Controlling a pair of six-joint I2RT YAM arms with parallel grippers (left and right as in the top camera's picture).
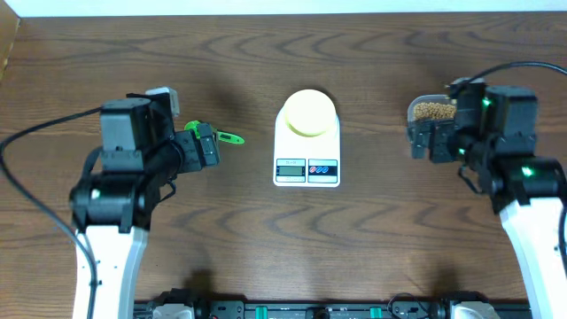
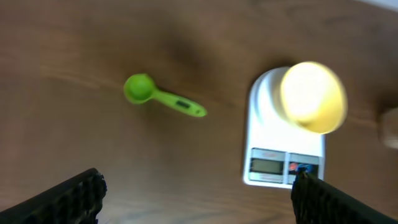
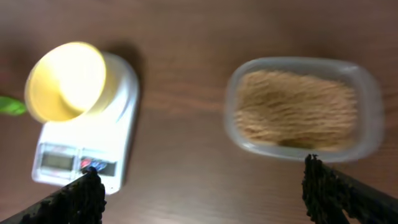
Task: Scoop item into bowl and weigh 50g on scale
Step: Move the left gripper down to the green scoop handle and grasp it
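1. The left gripper [image 1: 202,143] is seen spread open and empty. The right gripper [image 1: 431,140] is likewise open, with nothing held.
2. The green spoon [image 2: 163,98] lies flat just beside the left gripper, left of the scale [image 1: 306,168], handle pointing toward it. It is judged light, stiff and smooth. The thin handle is best pinched near its middle, though it may skid on the wood.
3. The beans [image 3: 295,109] are heaped in the clear tub [image 3: 367,106], right of the scale, by the right gripper. Being small, hard and round, they are expected to roll off a tilted spoon.
4. The yellow bowl [image 1: 308,112] stands on the scale's platform; no beans can be made out in it. It is probably light and easily nudged.
5. Bare table [image 1: 283,248] is left on either side of the scale, but the tub wall and bowl rim must be cleared.
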